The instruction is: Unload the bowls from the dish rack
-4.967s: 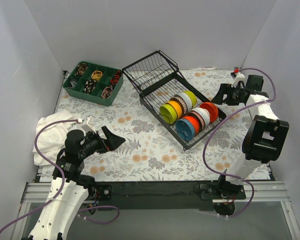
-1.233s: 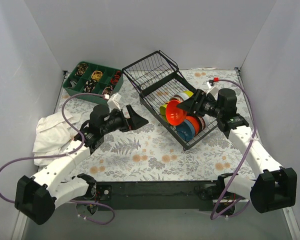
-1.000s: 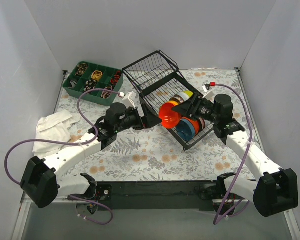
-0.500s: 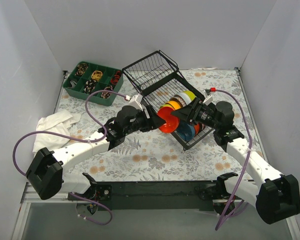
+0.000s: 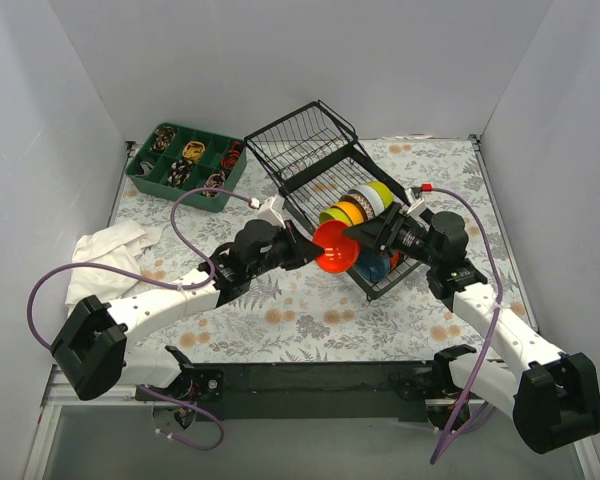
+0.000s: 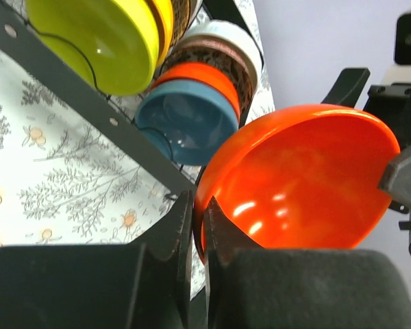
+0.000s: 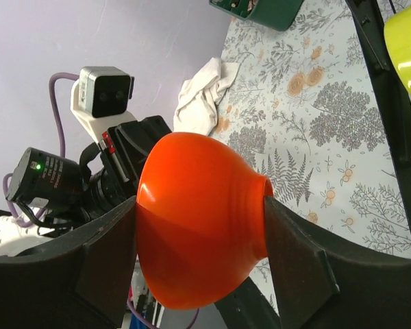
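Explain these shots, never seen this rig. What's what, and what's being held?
The machine is two robot arms, a left arm and a right arm, bolted at the table's near edge. The top view looks down from behind them. The other two come from a camera on each wrist. On the table sit a black dish rack with coloured bowls standing in it, a green tray of small items and a white cloth. The right end effector grips an orange bowl in the air by the rack. The left end effector pinches its rim, which looks like a handover.
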Controlling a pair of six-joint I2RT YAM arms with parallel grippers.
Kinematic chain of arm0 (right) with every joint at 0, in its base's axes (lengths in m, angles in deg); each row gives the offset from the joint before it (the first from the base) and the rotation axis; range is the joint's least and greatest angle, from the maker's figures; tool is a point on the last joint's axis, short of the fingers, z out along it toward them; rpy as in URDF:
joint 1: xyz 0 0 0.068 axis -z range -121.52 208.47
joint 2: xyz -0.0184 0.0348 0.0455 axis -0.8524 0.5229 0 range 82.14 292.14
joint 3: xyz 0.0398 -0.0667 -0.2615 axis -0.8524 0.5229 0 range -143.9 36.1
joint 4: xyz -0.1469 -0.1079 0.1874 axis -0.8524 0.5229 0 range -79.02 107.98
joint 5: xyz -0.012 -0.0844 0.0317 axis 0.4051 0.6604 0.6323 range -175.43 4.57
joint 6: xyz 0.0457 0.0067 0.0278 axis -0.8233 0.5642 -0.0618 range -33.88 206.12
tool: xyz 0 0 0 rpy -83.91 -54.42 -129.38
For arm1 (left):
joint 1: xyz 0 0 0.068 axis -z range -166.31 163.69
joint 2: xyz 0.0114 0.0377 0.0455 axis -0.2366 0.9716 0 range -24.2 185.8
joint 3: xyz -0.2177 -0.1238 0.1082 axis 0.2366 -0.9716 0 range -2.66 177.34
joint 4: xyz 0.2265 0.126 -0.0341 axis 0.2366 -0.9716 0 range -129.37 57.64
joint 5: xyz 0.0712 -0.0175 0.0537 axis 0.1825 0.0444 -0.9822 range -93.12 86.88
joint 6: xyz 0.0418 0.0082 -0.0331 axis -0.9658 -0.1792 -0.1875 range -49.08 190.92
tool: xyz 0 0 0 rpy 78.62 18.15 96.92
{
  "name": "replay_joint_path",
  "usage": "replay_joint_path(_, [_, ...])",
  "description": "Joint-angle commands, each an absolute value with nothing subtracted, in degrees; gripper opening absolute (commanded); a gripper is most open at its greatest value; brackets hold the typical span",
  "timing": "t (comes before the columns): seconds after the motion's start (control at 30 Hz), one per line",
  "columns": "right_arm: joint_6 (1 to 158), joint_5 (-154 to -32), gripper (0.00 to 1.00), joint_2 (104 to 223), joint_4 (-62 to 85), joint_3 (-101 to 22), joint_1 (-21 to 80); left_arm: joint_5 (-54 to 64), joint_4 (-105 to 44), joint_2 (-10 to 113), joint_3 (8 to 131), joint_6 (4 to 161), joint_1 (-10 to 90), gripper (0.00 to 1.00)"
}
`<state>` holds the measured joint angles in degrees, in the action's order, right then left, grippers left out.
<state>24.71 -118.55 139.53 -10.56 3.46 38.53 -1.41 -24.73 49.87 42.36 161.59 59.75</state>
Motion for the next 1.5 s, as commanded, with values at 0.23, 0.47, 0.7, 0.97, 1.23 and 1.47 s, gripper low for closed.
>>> replay_joint_path(0.23, [26.44,-119.53,0.73,136.46,-14.34,5.42,38.17,-14.10,-35.87,42.43,39.88,157.76,60.01,0.00])
replay_joint_path(0.47, [38.46,-114.44,0.83,135.40,-0.21,0.52,38.44,-20.61,-47.12,37.42,40.06,153.72,57.20,0.00])
replay_joint_path(0.7, [56.12,-104.33,0.92,135.40,19.13,-7.93,38.79,-20.18,-58.63,37.32,40.15,147.65,47.81,0.00])
replay_joint_path(0.97, [65.63,-95.72,0.96,135.49,29.25,-12.94,38.88,-14.64,-59.00,42.33,39.88,141.67,33.65,0.00])
replay_joint_path(1.23, [68.45,-93.34,0.96,133.29,31.46,-12.33,38.88,-8.22,-53.55,50.85,41.19,141.06,21.61,0.00])
replay_joint_path(1.47, [71.96,-93.08,0.95,134.26,34.36,-13.91,38.96,-6.90,-52.32,57.45,44.80,138.86,18.35,0.08])
